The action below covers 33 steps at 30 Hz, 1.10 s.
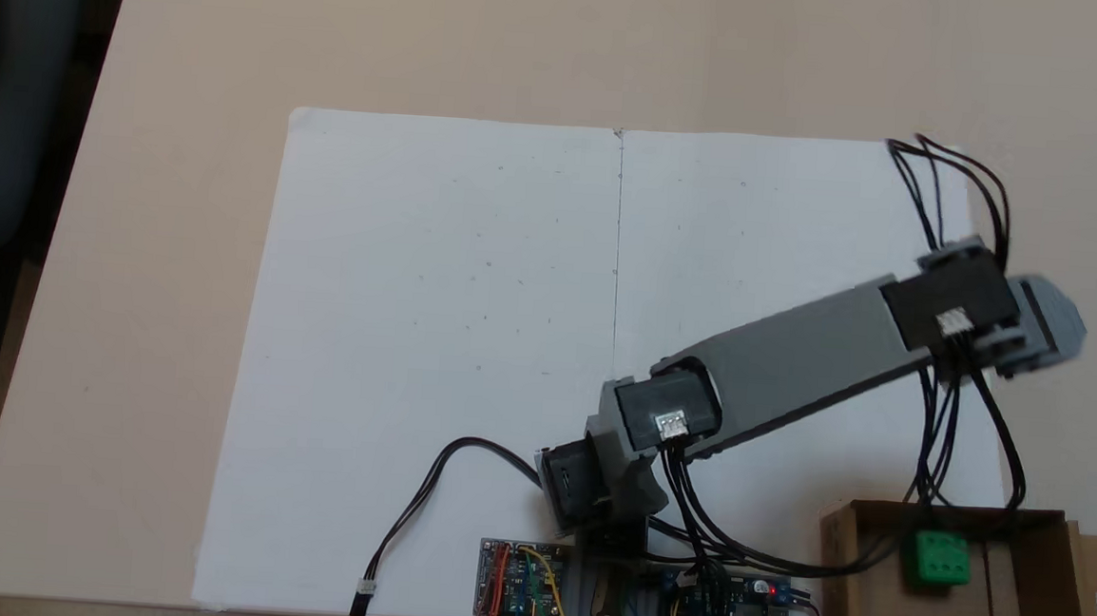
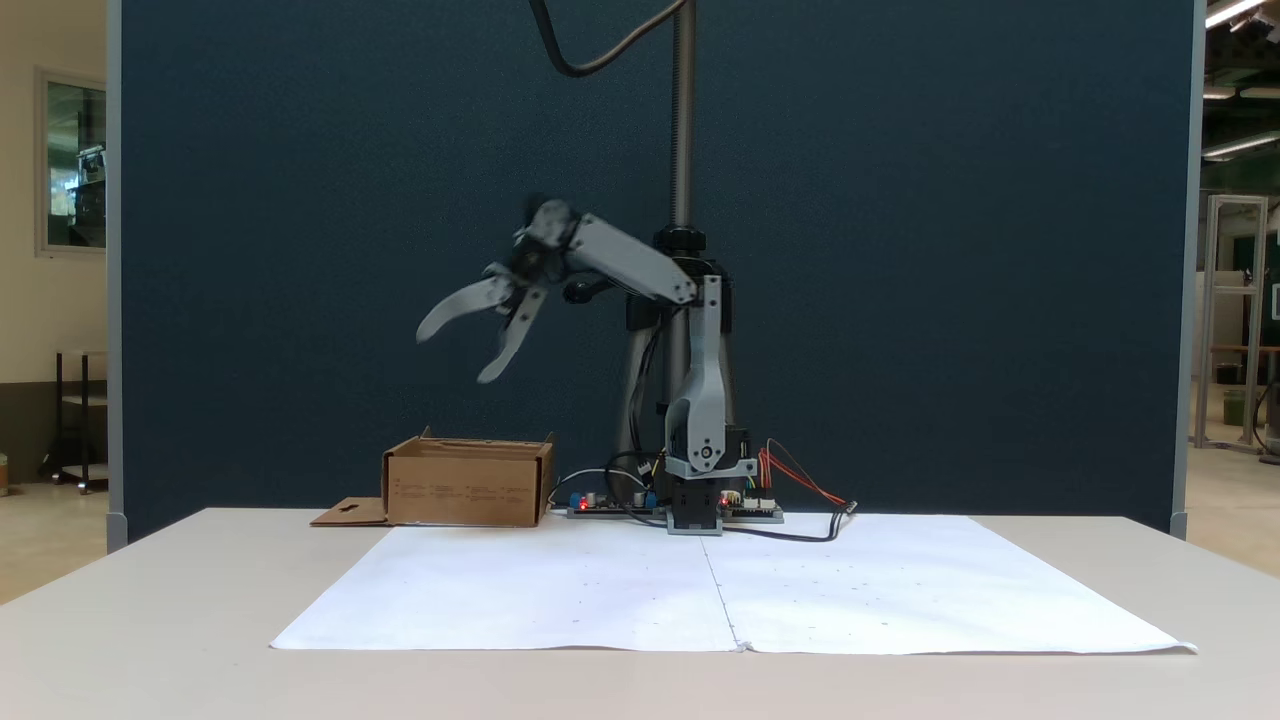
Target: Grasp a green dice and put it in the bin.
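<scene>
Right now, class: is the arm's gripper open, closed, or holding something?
Gripper: open, fingers spread, holding nothing; the green dice lies in the bin.

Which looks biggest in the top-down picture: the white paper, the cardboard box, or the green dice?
Largest to smallest, as seen from above:
1. The white paper.
2. The cardboard box, though the frame edge cuts it off.
3. The green dice, lying inside the box.

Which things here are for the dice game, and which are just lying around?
For the job:
green dice, lying inside the bin
cardboard bin
gripper, jaws open, raised above the table

Just lying about:
white paper sheets
circuit boards
black cables
</scene>
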### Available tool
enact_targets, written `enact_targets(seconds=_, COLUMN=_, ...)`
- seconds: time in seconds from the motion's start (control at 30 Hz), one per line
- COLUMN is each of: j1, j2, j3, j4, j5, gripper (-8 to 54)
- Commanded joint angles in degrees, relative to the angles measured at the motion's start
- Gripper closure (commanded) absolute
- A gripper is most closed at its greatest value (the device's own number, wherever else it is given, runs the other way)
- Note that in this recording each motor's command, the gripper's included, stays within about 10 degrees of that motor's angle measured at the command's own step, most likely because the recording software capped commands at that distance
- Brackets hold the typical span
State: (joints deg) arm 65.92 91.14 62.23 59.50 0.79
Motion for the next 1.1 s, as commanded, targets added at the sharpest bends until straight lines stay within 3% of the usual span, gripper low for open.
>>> enact_targets(seconds=0.0, j1=-7.21, j2=4.57, j3=-0.88, j4=-2.46, j5=4.31, gripper=1.0)
enact_targets(seconds=0.33, j1=-41.92, j2=6.94, j3=3.25, j4=-3.52, j5=4.31, gripper=1.1)
enact_targets(seconds=0.47, j1=-50.71, j2=6.94, j3=10.99, j4=-13.16, j5=4.13, gripper=1.1)
enact_targets(seconds=0.73, j1=-56.69, j2=16.61, j3=35.16, j4=-32.41, j5=3.25, gripper=0.4)
enact_targets(seconds=1.07, j1=-59.24, j2=23.29, j3=44.12, j4=-54.56, j5=3.16, gripper=0.4)
